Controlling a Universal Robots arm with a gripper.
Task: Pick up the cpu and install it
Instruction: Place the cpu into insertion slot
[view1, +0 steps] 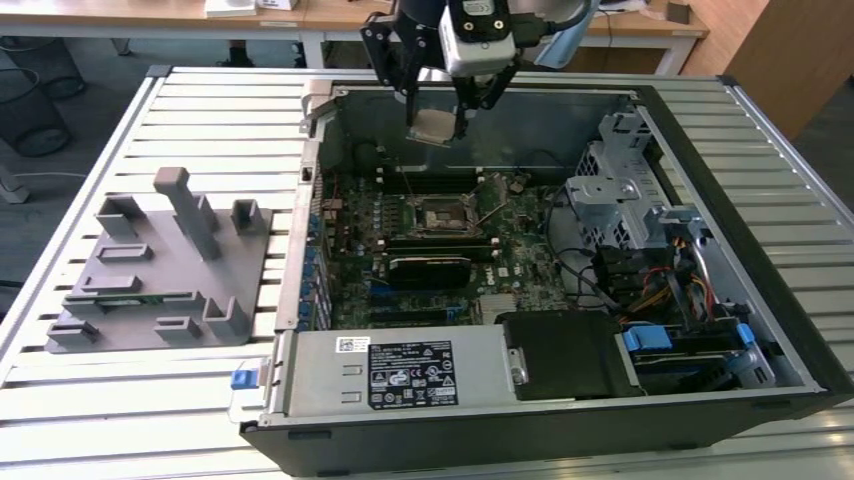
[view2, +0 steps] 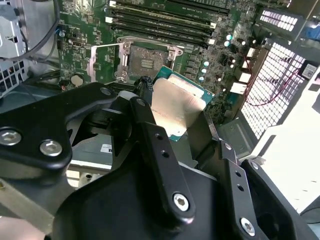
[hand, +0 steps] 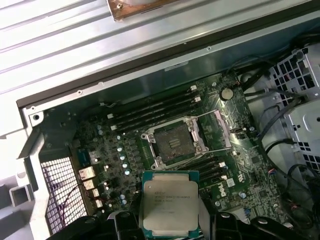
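Slatted pale metal table (view1: 214, 110), wooden desks (view1: 160, 12) along the far side of the room. An open black computer case (view1: 534, 440) lies flat on the table, with a grey plastic fixture block (view1: 147, 270) at the exterior view's left. My black gripper (view1: 437, 125) is clamped on the cpu (view1: 434, 130), a flat square chip with a silver-grey lid and thin green rim. It hangs over the case's far side, clear of the silver-framed motherboard socket (view1: 438, 215).
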